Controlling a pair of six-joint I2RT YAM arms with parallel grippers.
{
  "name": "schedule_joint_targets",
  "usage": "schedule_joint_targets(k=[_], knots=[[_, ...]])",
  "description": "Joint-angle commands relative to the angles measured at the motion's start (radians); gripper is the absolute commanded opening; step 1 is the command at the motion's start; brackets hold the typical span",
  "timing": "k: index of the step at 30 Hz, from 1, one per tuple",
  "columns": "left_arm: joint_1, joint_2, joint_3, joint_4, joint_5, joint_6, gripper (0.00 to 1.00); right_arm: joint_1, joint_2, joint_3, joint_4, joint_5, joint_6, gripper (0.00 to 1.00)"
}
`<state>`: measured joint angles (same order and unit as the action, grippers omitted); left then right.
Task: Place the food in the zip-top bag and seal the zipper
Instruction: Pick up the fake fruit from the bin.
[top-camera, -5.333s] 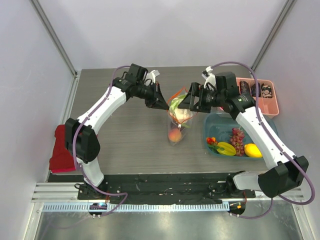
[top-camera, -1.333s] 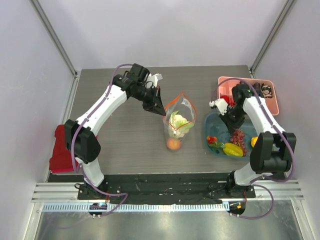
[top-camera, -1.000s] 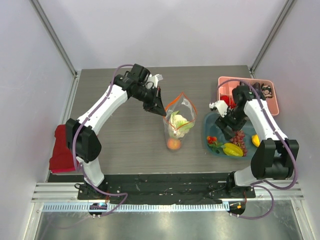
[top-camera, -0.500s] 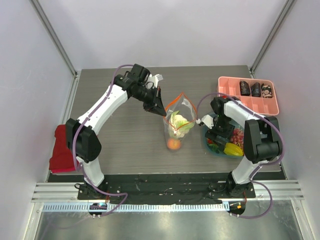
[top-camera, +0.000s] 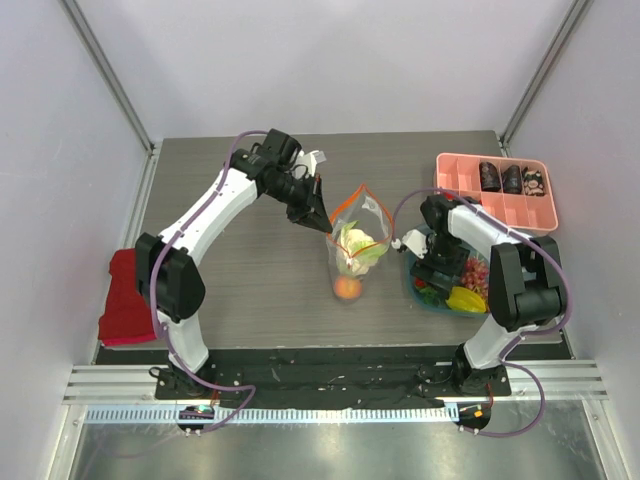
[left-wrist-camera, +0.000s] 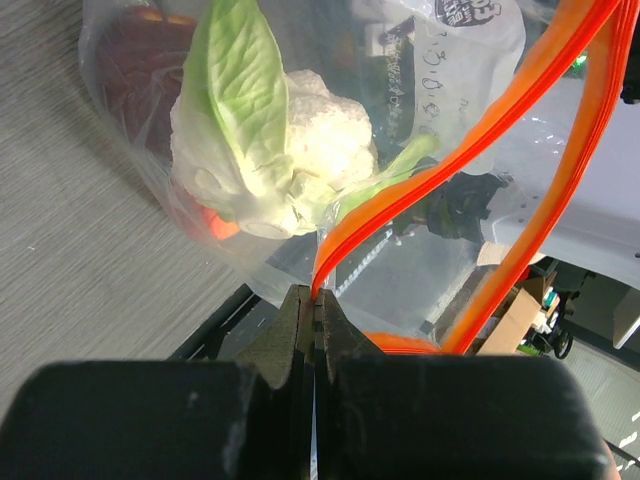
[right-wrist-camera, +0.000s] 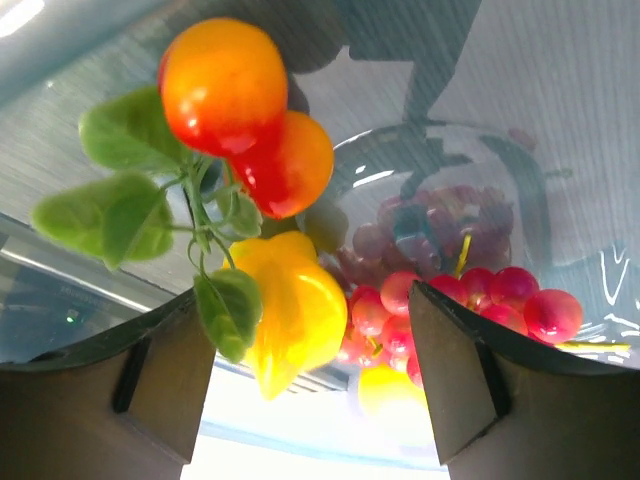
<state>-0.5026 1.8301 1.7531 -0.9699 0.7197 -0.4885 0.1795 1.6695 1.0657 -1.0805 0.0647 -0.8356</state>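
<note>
Top external | grey wood-grain table (top-camera: 250, 285) | pale lilac walls (top-camera: 330, 60)

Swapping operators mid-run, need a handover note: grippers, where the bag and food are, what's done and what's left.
Left gripper: shut on the zipper, holding the mouth of the zip-top bag open.
Right gripper: open and empty, down in the blue bin over the starfruit.
Done: the cauliflower and an orange fruit are in the bag.
Left: the starfruit, grapes and red-orange fruits in the bin go into the bag. The zipper is not yet sealed.
</note>
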Motion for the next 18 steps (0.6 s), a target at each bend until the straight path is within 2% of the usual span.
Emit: schedule_joint_targets(k=[1,11,18], knots=[[0.009,0.000,0.034,0.003,0.027,0.008,0.00,0.025,-0.040,-0.006,-0.102,0.058,-0.025,0.80],[0.007,-0.012,0.025,0.007,0.024,0.004,0.00,0.015,-0.221,-0.088,-0.095,0.047,-0.079,0.81],[0.009,-0.018,0.008,0.011,0.024,-0.001,0.00,0.006,-0.202,-0.130,-0.064,0.060,-0.096,0.76]])
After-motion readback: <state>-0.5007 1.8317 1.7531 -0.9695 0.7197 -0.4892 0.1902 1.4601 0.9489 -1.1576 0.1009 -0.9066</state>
